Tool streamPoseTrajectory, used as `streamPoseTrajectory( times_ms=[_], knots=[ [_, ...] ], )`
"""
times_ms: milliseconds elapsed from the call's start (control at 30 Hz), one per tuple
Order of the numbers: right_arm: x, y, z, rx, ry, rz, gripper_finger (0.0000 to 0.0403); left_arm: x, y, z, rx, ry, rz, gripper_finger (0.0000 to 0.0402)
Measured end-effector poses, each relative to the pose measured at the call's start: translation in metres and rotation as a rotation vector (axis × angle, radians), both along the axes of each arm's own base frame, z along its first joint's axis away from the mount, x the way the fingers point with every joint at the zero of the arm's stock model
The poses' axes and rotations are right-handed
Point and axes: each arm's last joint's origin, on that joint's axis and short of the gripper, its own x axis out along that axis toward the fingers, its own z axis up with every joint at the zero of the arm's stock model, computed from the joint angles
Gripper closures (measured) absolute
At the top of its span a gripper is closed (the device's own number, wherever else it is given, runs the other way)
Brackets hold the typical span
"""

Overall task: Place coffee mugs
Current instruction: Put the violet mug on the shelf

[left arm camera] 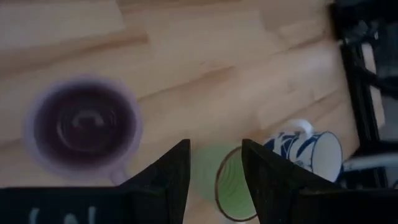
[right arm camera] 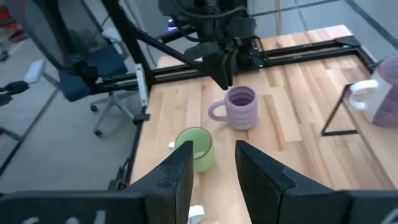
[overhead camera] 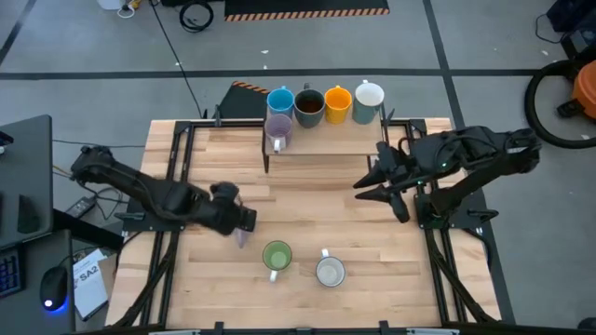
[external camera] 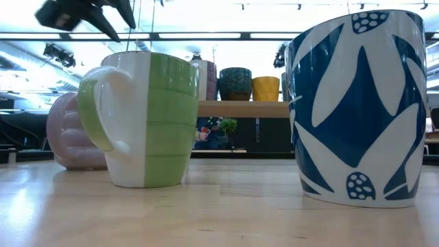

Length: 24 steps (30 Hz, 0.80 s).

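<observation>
A lilac mug (right arm camera: 240,107) stands upright on the table (overhead camera: 317,200), toward its left side. The left gripper (right arm camera: 221,73) hangs just above it with its jaws parted and nothing between them. The left wrist view looks straight down into this mug (left arm camera: 82,129), which lies off to one side of the jaws, not between them. Whether the mug has just been set down or is about to be picked up cannot be told.

Near the table's front edge stand a green mug (overhead camera: 277,256) and a white mug with a blue pattern (overhead camera: 331,271), just beside each other.

On a raised shelf (overhead camera: 326,141) at the table's far edge, four mugs sit in a row: blue (overhead camera: 280,102), dark grey-green, orange (overhead camera: 337,103) and grey-teal with a white (overhead camera: 369,98) inside. A second lilac mug (overhead camera: 278,131) sits just in front of the blue one. The row looks like the place where mugs are gathered, so the three loose mugs probably still need placing.

The right gripper (overhead camera: 365,183) waits above the table's right side, well apart from every mug, jaws open and empty.
</observation>
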Motion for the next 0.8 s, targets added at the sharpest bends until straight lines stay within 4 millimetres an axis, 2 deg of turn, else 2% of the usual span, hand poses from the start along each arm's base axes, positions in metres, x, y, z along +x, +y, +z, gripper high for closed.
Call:
streamPoseTrajectory(
  times_ms=[233,400,633,800],
  knots=[
    [-0.007,-0.002,-0.002,-0.054,0.028,0.031,0.0279,0.007,-0.034,-0.022,-0.078,0.032,0.060,0.0274],
    [-0.007,-0.002,-0.002,-0.089,0.026,0.051,0.0279,0.014,-0.050,-0.031,-0.087,0.098,0.091,0.0287],
    [-0.008,-0.002,-0.003,-0.116,0.034,0.065,0.0279,0.016,-0.051,-0.015,-0.044,0.346,0.120,0.0288],
    [-0.008,-0.002,-0.003,-0.127,0.032,0.069,0.0279,0.022,-0.040,-0.013,-0.009,0.422,-0.025,0.0287]
  ],
)
